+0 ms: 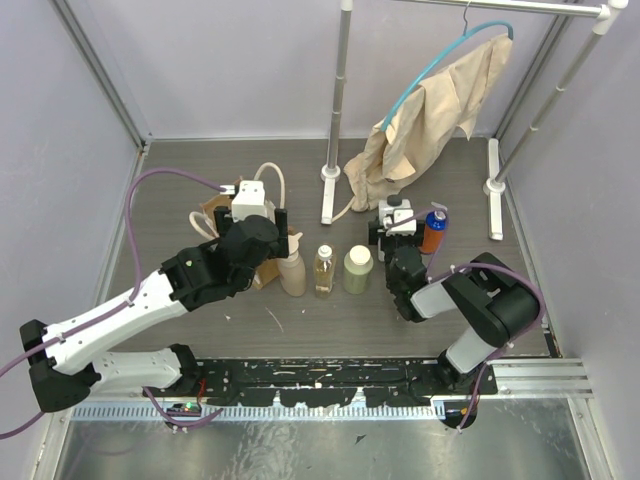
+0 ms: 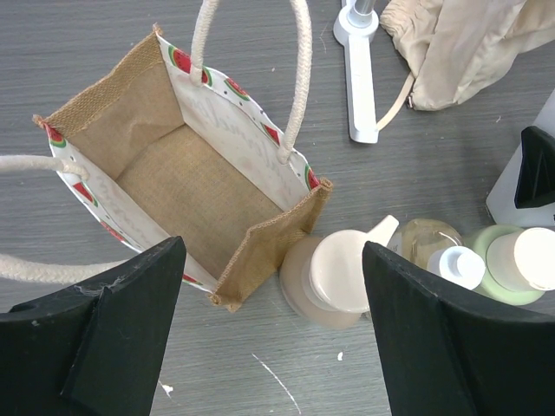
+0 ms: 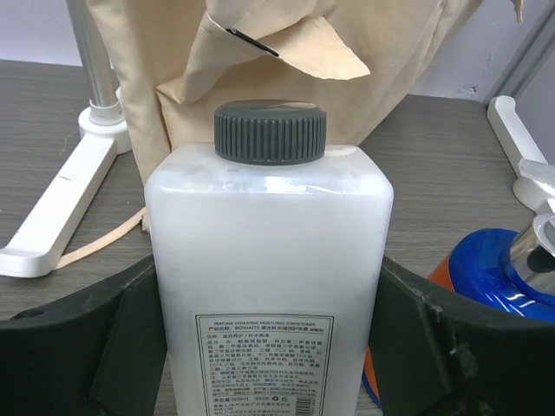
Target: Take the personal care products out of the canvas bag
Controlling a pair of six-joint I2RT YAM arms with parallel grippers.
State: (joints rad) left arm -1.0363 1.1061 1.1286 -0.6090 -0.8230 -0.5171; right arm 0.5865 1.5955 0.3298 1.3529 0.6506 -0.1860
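The canvas bag (image 2: 186,178) stands open and I see nothing inside it; in the top view it (image 1: 211,214) is partly hidden under my left gripper (image 1: 256,238). The left gripper (image 2: 273,334) is open above the bag's near corner and the tan bottle with the peach cap (image 2: 340,274). The tan bottle (image 1: 292,272), the slim amber bottle (image 1: 324,270) and the olive-green bottle (image 1: 358,268) stand in a row on the table. My right gripper (image 1: 399,226) is shut on the white flat-sided bottle with the dark cap (image 3: 269,251), held upright.
An orange bottle with a blue cap (image 1: 434,231) stands right beside the right gripper and shows in the right wrist view (image 3: 492,264). A beige cloth on a teal hanger (image 1: 435,110) hangs from a white rack, whose feet (image 1: 329,195) rest behind the bottles.
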